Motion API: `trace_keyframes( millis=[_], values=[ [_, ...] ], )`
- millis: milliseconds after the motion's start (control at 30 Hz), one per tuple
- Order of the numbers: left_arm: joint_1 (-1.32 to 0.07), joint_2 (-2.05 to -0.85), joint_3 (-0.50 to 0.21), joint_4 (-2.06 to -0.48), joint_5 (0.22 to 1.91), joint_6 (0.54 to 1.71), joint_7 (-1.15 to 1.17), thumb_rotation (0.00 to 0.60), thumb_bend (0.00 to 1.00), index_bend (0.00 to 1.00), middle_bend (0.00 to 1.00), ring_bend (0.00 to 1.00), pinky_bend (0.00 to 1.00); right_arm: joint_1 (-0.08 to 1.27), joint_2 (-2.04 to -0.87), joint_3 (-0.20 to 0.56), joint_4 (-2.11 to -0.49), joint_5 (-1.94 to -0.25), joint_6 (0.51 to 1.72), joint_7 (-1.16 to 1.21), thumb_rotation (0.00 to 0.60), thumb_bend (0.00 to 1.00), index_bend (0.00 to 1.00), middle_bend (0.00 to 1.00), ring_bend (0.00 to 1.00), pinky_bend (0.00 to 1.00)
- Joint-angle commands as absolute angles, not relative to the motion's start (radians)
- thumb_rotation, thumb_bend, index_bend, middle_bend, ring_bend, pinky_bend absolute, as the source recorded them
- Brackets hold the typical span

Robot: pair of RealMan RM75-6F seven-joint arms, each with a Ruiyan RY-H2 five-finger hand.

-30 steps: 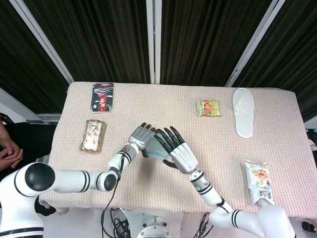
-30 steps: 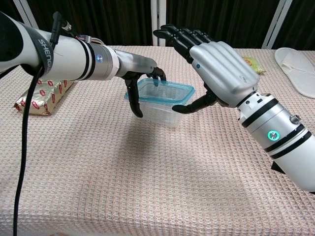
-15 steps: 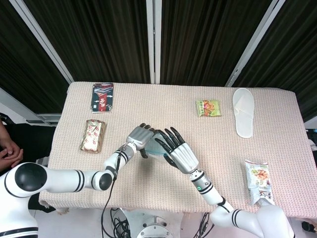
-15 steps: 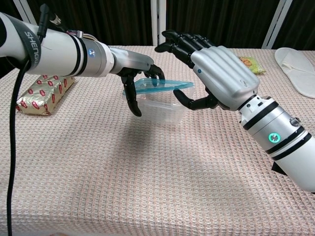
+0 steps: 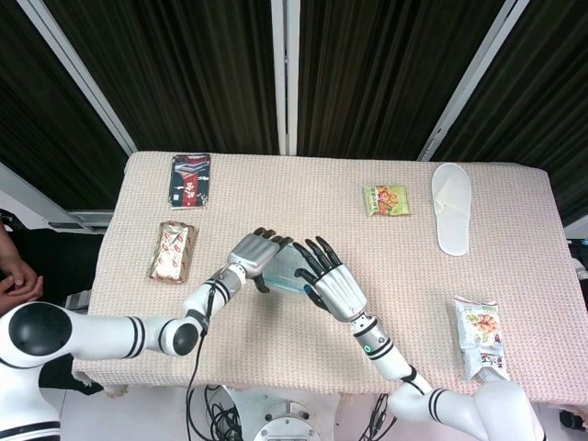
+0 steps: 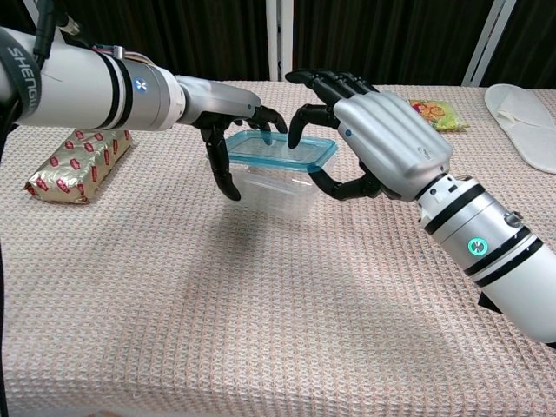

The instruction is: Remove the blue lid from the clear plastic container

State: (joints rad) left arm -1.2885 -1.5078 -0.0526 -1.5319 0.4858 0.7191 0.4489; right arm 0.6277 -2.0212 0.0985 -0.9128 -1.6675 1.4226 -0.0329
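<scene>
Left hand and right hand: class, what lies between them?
The clear container with its blue lid sits between the left hand and right hand, clearest in the chest view.

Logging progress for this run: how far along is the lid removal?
Done: both hands have reached the clear plastic container. In hand: the left hand has fingers on the blue lid at its left end, and the right hand is cupped round the right end, thumb under the lid's near right corner. Left: the lid is raised off the rim but still over the container, so it must be lifted clear.
</scene>
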Motion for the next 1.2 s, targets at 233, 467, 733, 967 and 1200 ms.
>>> trace_keyframes(
  millis=[233, 467, 733, 967, 1200],
  values=[
    [-1.281, -1.496, -0.048, -1.549, 0.490, 0.734, 0.451, 0.600, 0.00, 0.04, 0.03, 0.00, 0.03, 0.633, -2.026, 0.110, -0.914, -1.663, 1.428, -0.030, 0.600, 0.33, 0.57, 0.12, 0.00, 0.00],
    [-1.266, -1.486, -0.046, -1.557, 0.500, 0.772, 0.461, 0.600, 0.00, 0.03, 0.01, 0.00, 0.02, 0.633, -2.030, 0.122, -0.911, -1.655, 1.439, -0.021, 0.600, 0.33, 0.64, 0.17, 0.00, 0.00],
    [-1.232, -1.447, -0.046, -1.583, 0.512, 0.842, 0.473, 0.600, 0.00, 0.03, 0.01, 0.00, 0.02, 0.643, -2.023, 0.170, -0.907, -1.656, 1.506, 0.007, 0.600, 0.33, 0.68, 0.19, 0.00, 0.00],
    [-1.174, -1.372, -0.052, -1.631, 0.536, 0.893, 0.451, 0.600, 0.00, 0.03, 0.01, 0.00, 0.02, 0.659, -1.986, 0.227, -0.927, -1.644, 1.551, -0.002, 0.600, 0.33, 0.69, 0.20, 0.00, 0.00],
    [-1.080, -1.282, -0.038, -1.679, 0.610, 0.975, 0.416, 0.600, 0.00, 0.03, 0.02, 0.00, 0.02, 0.640, -1.904, 0.271, -0.923, -1.571, 1.518, -0.020, 0.600, 0.31, 0.68, 0.19, 0.00, 0.00]
  ],
)
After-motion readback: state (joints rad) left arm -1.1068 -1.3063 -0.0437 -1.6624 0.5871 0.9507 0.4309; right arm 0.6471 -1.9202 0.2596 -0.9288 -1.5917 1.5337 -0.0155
